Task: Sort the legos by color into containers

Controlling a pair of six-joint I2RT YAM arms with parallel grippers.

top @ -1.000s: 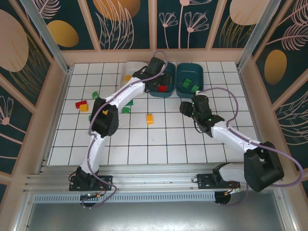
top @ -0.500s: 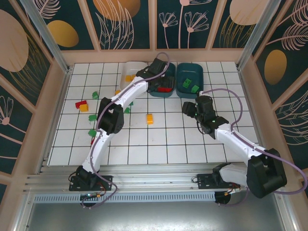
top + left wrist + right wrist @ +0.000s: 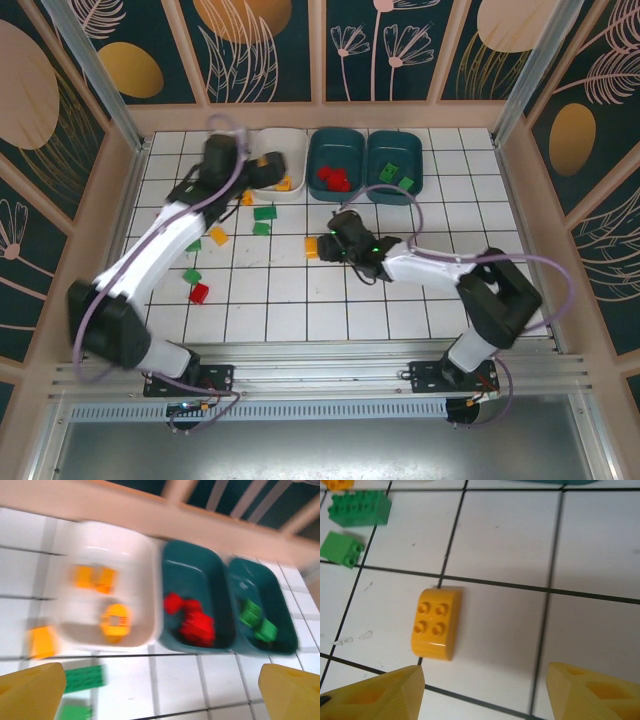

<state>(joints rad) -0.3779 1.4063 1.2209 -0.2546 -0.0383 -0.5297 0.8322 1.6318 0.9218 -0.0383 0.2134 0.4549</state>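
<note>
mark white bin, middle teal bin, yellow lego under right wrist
white bin (image 3: pixel 137 575), left wrist view, bare floor
middle teal bin (image 3: pixel 192 570), left wrist view, bare floor
yellow lego (image 3: pixel 431 620), right wrist view, studded top

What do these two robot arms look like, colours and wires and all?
The left arm and right arm have white tubes between black joints, each with a loose lilac cable. The fingers are yellow wedges.
</note>
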